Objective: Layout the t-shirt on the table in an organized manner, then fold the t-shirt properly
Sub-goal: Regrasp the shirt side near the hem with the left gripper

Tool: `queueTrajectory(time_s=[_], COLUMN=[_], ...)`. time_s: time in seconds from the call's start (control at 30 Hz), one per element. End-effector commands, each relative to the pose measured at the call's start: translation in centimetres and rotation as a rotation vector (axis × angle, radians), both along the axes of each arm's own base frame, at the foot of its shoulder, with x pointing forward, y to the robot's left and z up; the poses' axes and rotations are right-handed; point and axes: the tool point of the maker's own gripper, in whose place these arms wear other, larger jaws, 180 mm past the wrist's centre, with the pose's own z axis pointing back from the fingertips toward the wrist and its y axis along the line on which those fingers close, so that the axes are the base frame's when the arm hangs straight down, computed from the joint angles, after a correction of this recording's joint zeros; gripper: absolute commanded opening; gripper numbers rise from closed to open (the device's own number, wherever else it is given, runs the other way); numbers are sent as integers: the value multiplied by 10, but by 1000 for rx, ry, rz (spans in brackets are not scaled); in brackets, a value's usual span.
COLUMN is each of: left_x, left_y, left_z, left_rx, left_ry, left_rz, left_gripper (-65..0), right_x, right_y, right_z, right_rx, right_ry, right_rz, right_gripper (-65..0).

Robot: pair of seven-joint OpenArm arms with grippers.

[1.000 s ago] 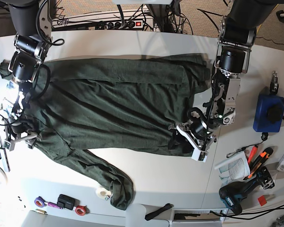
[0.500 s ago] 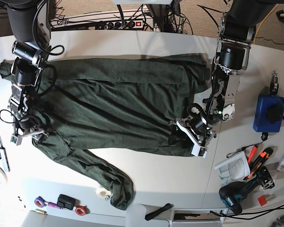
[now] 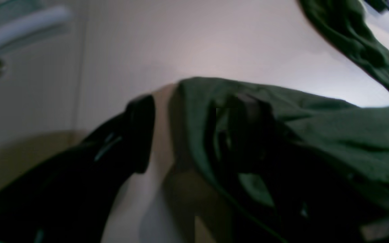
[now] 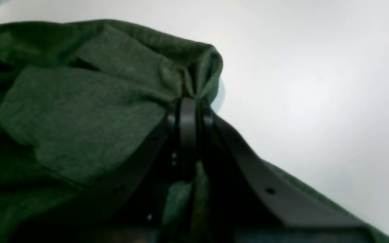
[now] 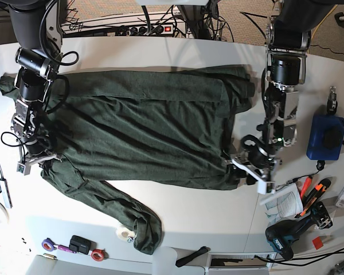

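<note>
Large dark forest-green knit long-sleeved t-shirt (image 5: 143, 126) spread flat across frame centre on smooth white table (image 5: 189, 220), right gripper (image 4: 187, 111) at left edge pressed together pinching a fabric fold, left gripper (image 5: 253, 175) at lower right, fingers spread over the hem corner, blue rectangular pouch (image 5: 325, 136) at far right, contents not visible.

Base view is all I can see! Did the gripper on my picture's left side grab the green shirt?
Observer: Yes. That is the right gripper, and it is shut, pinching a bunched fold at the edge of the t-shirt.
Operator: What about the other one?
Observer: The left gripper is open. The shirt's edge lies between its jaws, with one finger over the bare table.
</note>
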Motion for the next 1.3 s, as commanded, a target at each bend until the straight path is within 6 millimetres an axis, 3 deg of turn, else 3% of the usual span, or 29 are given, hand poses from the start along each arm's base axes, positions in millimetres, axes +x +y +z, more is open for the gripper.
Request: queueTrajectory(time_s=[0.0,0.2,0.67,1.03,1.27], left_x=[13,10,3,14,9], left_y=[7,22,18,-1,-25], left_z=[23,12,-24,-12,-18], left_rx=[-20,15,-156,-192,-188], left_ry=[-59,-16,116,145,180], left_rz=[10,36,91,19,-25], left_gripper=[-297,-297,-297,-297,-297], right_x=[12,4,4,4,6], right_y=[-15,-34,-33,-32,-27], right_z=[27,23,22,22,21], right_rx=[-29,-69,-98,-95,-86], right_ry=[-66,-31,-14,-18,-21], right_rz=[-29,-128,-108,-100,-81], right_gripper=[-650,-650,-650,-650,-650])
